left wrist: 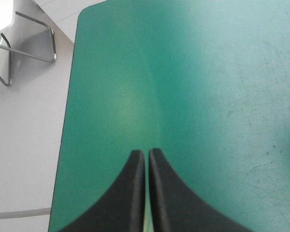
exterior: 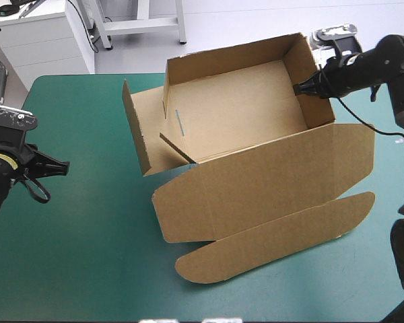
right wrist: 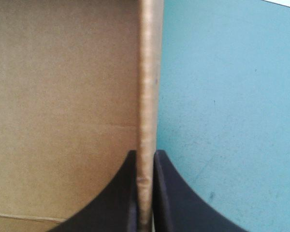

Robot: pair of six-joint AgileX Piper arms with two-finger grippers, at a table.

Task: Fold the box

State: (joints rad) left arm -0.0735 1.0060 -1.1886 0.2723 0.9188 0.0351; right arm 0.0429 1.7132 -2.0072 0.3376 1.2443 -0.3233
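Nearest the robot, the box's (exterior: 256, 121) long rounded flap (exterior: 276, 235) hangs above the teal-green worktop (exterior: 87, 256). It joins the broad lid panel (exterior: 269, 178), which also hangs in the air and hinges along the box's near wall. Behind that is the open tray, held up over the far right of the worktop and turned at an angle to its edges. The tray's far wall (exterior: 236, 54) and right wall (exterior: 316, 87) stand upright, and its brown floor is bare.

On the box's left side, a side flap (exterior: 138, 128) stands up and splays outward, and a short inner tab is folded in beside it.

The left end effector (exterior: 57, 165) hangs well to the left of the box and touches nothing. In its wrist view, the black fingers (left wrist: 147, 154) are together in a pointed arch over bare cover.

The right end effector (exterior: 301, 87) reaches in from the box's right side and is clamped on the top of the right wall. In its wrist view (right wrist: 145, 157), the thin board edge runs up between the two black fingers, with the inside of the box (right wrist: 63, 96) on one side and the cover on the other.
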